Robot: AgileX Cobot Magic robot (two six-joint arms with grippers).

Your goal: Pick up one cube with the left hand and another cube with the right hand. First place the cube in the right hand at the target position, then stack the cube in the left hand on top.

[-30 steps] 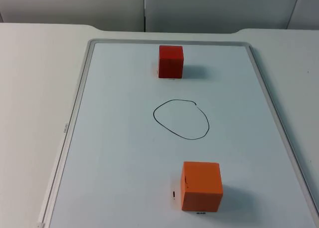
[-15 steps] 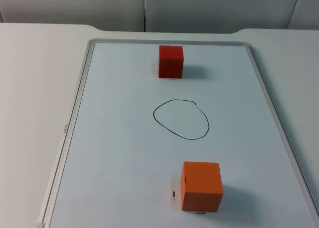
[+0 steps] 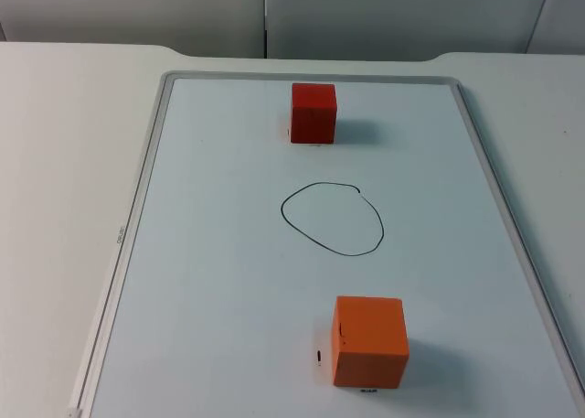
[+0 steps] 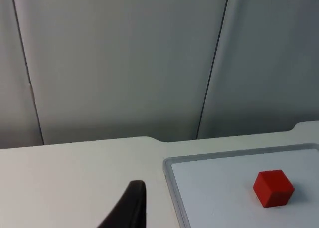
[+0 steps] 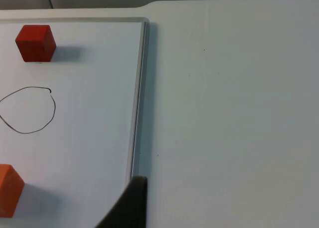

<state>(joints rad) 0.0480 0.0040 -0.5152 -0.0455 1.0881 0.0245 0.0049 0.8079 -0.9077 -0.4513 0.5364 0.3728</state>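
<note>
Top view: two cubes wait on the whiteboard (image 3: 137, 253), neither yet taken, with the drawn ring between them.

Nearest is the orange cube (image 3: 369, 341), then the target ring (image 3: 332, 218), then the red cube (image 3: 313, 112) at the far end. The right gripper (image 5: 130, 204) hangs off the board's edge, the orange cube off to its side; the left gripper (image 4: 128, 208) hangs over bare table, the red cube ahead and beside it. Whether either gripper's fingers are parted cannot be told. The cubes look rigid, light and smooth-faced; pinching two opposite flat faces squarely should hold best.
</note>
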